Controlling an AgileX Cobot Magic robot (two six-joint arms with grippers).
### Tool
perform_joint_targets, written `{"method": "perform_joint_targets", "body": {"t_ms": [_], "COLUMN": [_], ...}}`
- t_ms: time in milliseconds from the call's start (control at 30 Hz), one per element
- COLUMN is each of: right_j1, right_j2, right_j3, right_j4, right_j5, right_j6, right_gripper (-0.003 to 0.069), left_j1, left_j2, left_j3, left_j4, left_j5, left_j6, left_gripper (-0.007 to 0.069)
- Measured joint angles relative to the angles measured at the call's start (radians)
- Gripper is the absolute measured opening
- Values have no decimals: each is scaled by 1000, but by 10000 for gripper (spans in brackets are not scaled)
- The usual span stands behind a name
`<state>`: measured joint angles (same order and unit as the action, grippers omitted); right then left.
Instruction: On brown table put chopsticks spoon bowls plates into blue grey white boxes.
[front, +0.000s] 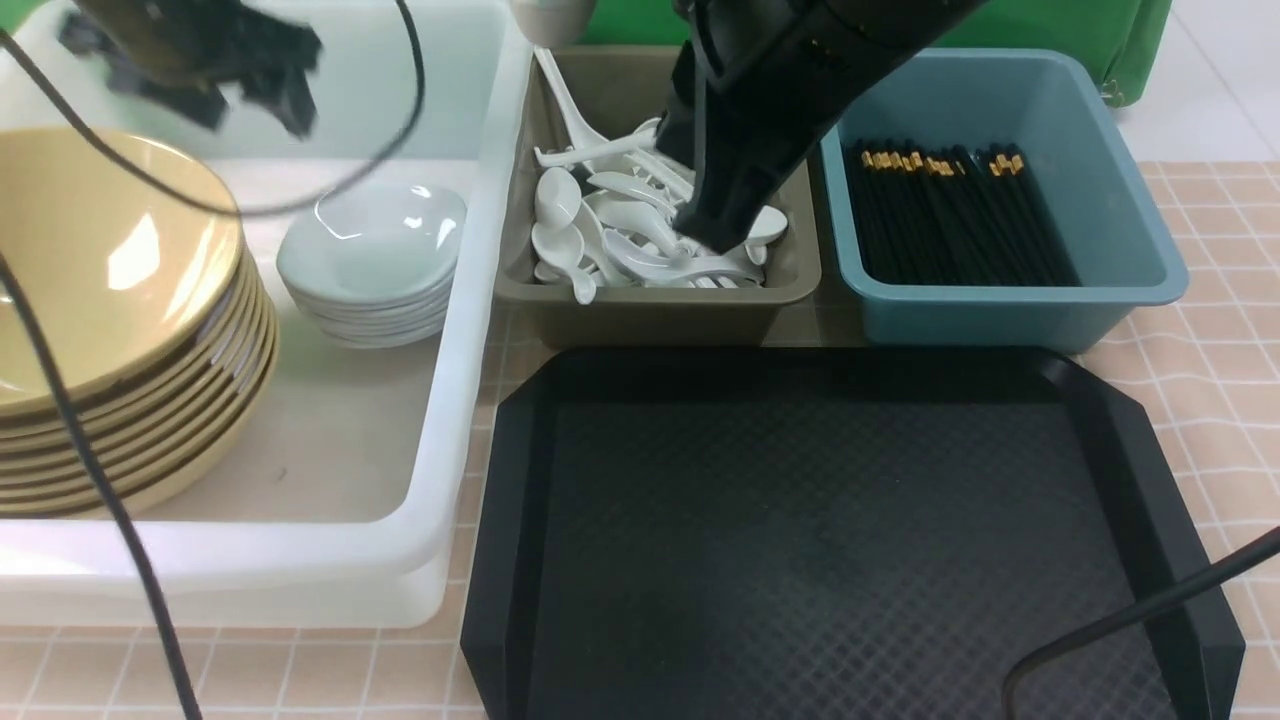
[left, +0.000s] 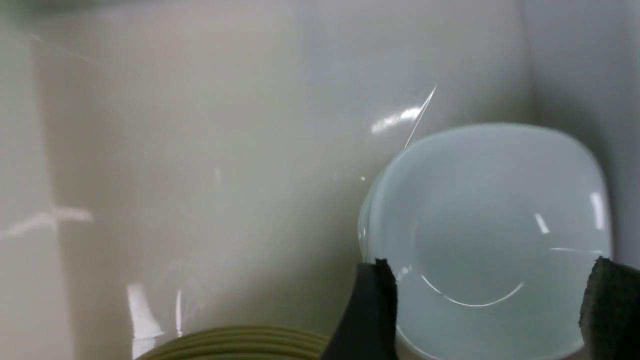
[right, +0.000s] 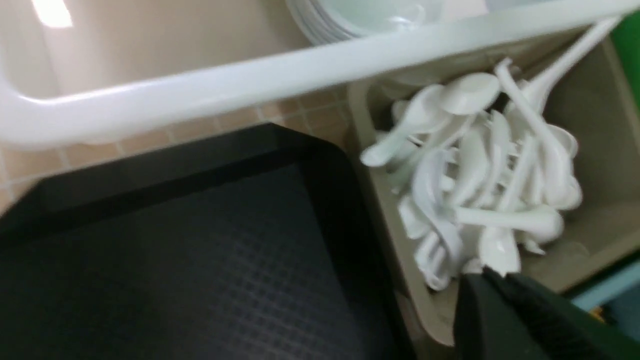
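My black plastic tray looks bare, so almost done. Left end effector is apart over small shiny white dishes. Right end effector is together above white spoons.

- The brown table, pinkish-tan check with thin white grid lines, carries four things.
- The black tray, textured and with cut corners, lies flat on it.
- The olive-grey box stands just behind the tray's far left part.
- The teal-blue box stands just behind the tray's far right part.
- The white tub, the largest, sits just left of the tray, with a strip of bare check between them.
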<state>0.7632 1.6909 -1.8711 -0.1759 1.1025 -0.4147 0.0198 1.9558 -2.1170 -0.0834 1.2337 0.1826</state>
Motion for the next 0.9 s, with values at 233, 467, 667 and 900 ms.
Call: {"method": "perform_joint_targets", "body": {"t_ms": [233,467,667,900], "right_j1": [0,0,0,0], "right_j2": [-103,-253,-456,-704], "right_j3": [0,80,357,670], "right_j4": [-73,-78,-75,-64], "right_j5": [90,121,-57,-323], "right_j6": [130,205,271,289], "right_gripper": [87,88,88,92], "left_j1": [0,0,0,0], "left_j2": [-308,-635,-966,-1285], "left_j3": [26,386,875,1273], "left_j4": [60,139,139,139], "left_j5": [19,4,-177,-357], "left_j6": [-32,-110,-127,-128], "left_gripper": [342,138,35,6]}}
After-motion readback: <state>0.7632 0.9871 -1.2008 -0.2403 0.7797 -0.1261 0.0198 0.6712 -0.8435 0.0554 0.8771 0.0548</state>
